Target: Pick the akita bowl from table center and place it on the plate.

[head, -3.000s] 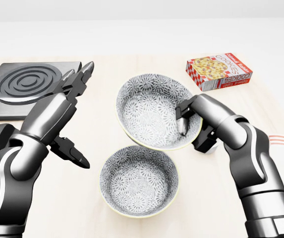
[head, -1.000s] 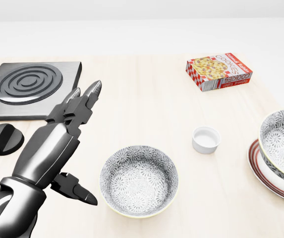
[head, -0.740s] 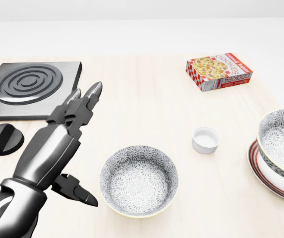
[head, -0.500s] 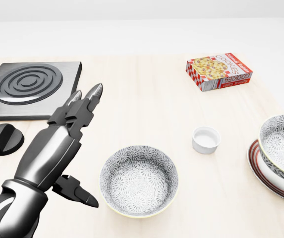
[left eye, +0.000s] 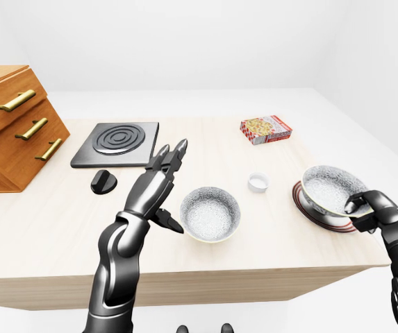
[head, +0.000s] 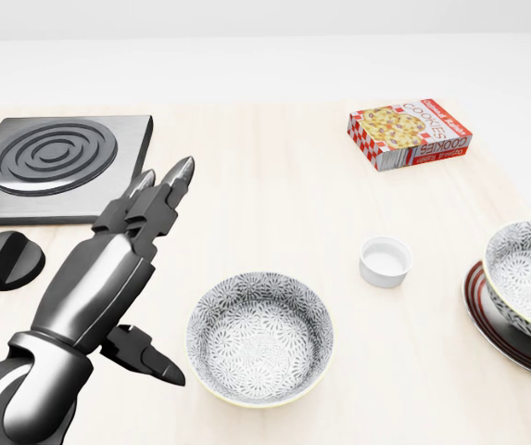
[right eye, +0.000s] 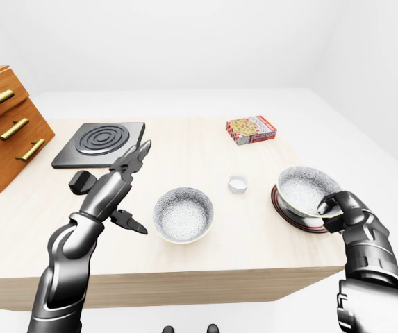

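Observation:
The akita bowl (right eye: 303,186), white with a fine grey pattern, sits tilted on the red-rimmed plate (right eye: 290,211) at the table's right end. My right hand (right eye: 328,205) grips its near rim, thumb inside and fingers outside. The head view shows only the bowl (head: 527,275) and the plate (head: 499,327) at its right edge, with the hand out of frame. A second, similar bowl (head: 260,337) stands at the table's centre. My left hand (head: 175,275) hovers open to the left of that bowl, fingers spread and holding nothing.
A small white cup (head: 385,261) stands between the two bowls. A cookies box (head: 410,133) lies at the top right. A black stove plate (head: 56,156) and a black knob (head: 9,260) are on the left. A wooden drawer unit (left eye: 11,128) stands at the far left.
The right hand carried the patterned bowl from the centre to the right and lowered it onto the plate. The left hand shifted toward the near side of the table.

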### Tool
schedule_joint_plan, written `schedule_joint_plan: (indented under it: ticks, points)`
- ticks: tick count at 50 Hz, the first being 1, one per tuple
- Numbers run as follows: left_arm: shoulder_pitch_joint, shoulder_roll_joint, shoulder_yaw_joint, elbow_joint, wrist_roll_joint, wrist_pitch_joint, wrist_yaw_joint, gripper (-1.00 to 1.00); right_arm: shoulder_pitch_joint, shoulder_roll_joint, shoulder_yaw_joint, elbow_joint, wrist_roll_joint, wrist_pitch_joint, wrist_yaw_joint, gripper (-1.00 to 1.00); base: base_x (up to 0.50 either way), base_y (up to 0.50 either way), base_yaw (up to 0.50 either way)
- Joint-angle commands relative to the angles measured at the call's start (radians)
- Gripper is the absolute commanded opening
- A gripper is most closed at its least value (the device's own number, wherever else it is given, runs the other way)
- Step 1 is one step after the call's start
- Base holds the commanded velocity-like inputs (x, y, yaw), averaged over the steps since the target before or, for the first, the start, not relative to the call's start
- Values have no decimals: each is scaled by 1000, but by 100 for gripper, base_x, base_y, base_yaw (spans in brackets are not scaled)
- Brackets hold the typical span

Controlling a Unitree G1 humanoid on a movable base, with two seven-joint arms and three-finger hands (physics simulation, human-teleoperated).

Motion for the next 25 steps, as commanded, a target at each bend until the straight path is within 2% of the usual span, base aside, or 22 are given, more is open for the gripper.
schedule_joint_plan:
  ticks: [1,9,10,11,12,13,25]
  points:
    - [13,-6,-8,-11,10,2,-1,100,-22,-10,-12,56,89,0,-74,-100,0,0,0]
    - [14,-6,-7,-9,11,1,2,100,-19,-12,-11,61,94,0,-95,-96,0,0,0]
    - [17,-7,-9,-10,12,0,3,100,-21,-12,-10,57,94,0,-89,-36,0,0,0]
    - [17,-7,-10,-9,13,-1,4,100,-23,-11,-8,54,91,0,-88,3,0,0,0]
    - [17,-7,-10,-9,13,-1,4,100,-24,-11,-7,53,91,0,-84,84,0,0,0]
    - [18,-8,-10,-11,12,0,3,100,-26,-11,-7,52,89,0,-89,100,0,0,0]
    - [18,-5,-6,-4,5,-4,6,100,10,-36,-17,28,76,0,-72,100,0,0,0]
